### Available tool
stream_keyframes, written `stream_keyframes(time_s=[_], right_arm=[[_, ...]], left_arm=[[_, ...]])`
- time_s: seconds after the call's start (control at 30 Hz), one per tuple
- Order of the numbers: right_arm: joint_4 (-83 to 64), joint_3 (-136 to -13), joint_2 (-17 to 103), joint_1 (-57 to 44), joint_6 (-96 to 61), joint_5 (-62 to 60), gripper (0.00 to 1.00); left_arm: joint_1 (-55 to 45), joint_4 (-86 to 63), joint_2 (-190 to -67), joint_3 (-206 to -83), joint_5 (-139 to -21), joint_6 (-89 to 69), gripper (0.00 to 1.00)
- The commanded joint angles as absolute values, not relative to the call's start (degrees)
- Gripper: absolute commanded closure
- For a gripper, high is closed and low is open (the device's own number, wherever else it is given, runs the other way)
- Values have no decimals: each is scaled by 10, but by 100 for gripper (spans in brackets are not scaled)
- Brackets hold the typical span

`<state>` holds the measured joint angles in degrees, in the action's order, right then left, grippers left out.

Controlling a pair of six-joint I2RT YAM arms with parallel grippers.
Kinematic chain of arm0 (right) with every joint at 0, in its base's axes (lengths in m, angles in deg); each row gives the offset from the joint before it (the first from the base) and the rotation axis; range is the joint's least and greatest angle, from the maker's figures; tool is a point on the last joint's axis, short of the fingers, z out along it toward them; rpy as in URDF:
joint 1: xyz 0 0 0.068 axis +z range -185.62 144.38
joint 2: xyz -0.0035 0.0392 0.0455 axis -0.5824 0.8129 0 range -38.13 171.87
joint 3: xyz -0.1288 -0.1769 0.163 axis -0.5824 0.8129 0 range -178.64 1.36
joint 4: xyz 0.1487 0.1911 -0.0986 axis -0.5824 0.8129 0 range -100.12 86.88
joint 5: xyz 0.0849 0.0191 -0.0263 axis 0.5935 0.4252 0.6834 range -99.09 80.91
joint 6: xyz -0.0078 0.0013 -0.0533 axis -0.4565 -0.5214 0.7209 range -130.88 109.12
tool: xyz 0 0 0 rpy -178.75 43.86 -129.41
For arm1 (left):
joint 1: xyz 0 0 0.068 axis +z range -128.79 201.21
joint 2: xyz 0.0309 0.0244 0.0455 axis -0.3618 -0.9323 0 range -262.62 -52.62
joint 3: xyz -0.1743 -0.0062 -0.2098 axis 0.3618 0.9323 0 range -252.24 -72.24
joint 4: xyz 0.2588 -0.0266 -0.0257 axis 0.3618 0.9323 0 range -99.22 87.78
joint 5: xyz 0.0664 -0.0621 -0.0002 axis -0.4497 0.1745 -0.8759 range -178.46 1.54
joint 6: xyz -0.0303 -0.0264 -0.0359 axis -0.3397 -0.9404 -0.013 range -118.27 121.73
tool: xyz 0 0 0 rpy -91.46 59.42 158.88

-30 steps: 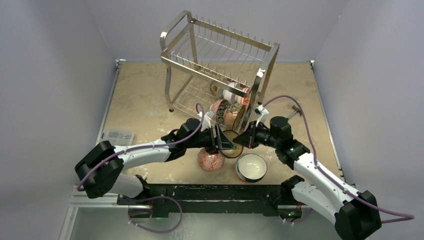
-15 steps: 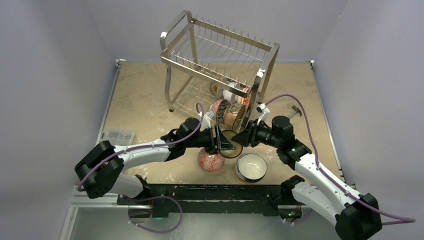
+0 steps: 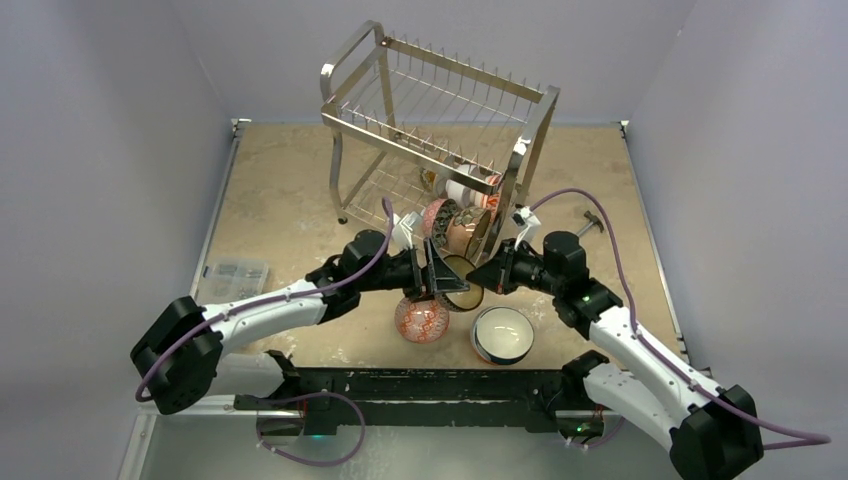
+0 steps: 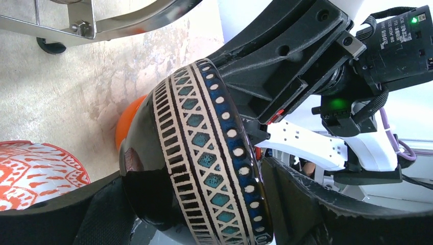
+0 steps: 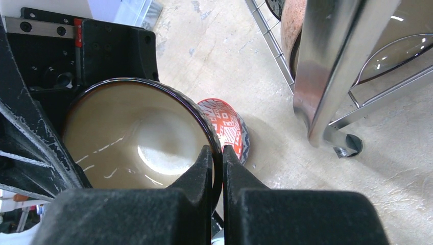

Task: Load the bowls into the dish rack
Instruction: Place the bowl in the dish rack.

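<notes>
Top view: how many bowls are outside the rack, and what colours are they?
red patterned bowl: 1
white bowl: 1
dark bowl: 1
Total: 3

The tall wire dish rack [image 3: 410, 150] is shiny silver metal, smooth like a mirror. The dark round bowl with a teal patterned band [image 4: 204, 168] is glossy glazed ceramic, and its tan inside gleams too. The red-patterned bowl [image 3: 421, 320] and the white bowl with a blue rim [image 3: 502, 335] look smooth and shiny. The right gripper [image 5: 217, 153] has rough, matt black plastic fingers. The beige table top [image 3: 290, 190] looks dull and blotchy, like stone.
</notes>
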<state>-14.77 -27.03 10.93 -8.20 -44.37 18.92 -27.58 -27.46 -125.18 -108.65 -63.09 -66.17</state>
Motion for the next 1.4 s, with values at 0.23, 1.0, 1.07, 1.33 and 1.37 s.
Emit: stream_keyframes(time_s=[0.23,1.0,1.07,1.33,1.37], right_arm=[[-177,-289,103,-82,-455,192,100],[-149,-299,93,-82,-447,190,27],[-146,-300,91,-82,-447,187,21],[-136,-301,86,-82,-445,178,16],[-136,-301,85,-82,-445,178,16]], left_arm=[[-274,-340,-1222,-1067,-633,-678,45],[-135,-220,-1236,-1103,-621,-554,100],[-99,-208,-1237,-1115,-609,-531,100],[24,-206,-1264,-1180,-586,-451,100],[33,-209,-1274,-1190,-586,-444,100]])
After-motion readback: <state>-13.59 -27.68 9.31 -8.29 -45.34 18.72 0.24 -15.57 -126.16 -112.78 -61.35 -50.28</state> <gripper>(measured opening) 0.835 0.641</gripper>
